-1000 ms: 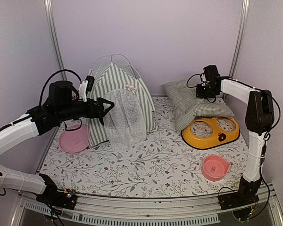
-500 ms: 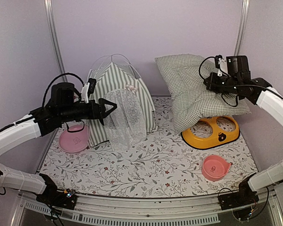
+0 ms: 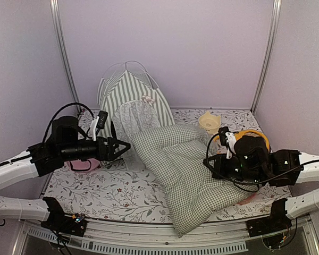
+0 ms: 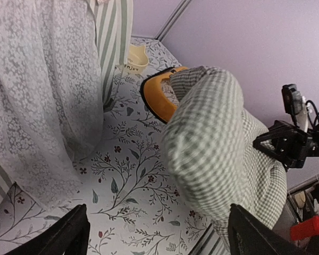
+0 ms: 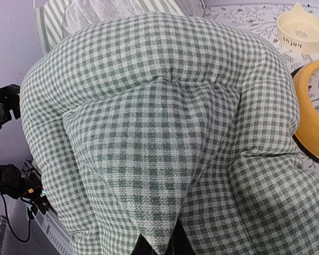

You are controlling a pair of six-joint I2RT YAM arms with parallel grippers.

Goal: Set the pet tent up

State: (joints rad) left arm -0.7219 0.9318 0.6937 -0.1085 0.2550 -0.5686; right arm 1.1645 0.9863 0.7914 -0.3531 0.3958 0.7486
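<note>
The pet tent (image 3: 133,101) stands upright at the back left, striped, with its lace curtain (image 4: 37,95) hanging over the door. A green-checked cushion (image 3: 186,170) hangs in the air over the middle of the mat, its far end clear of the tent's front. My right gripper (image 3: 215,167) is shut on the cushion's right edge; in the right wrist view the cushion (image 5: 159,122) covers the gripper (image 5: 167,247) almost fully. My left gripper (image 3: 122,149) hovers open just in front of the tent door, left of the cushion (image 4: 212,143), with nothing between its fingers (image 4: 64,234).
A yellow double-bowl feeder (image 3: 255,135) sits behind the right arm, with a cream bowl (image 3: 209,121) at the back. A pink bowl (image 3: 80,164) lies under the left arm. Another pink bowl (image 3: 250,197) peeks out beside the cushion. Walls close the back and sides.
The right arm swung the cushion from the back right, up, then forward over the mat's middle. The left gripper dropped a little lower and stayed open.
</note>
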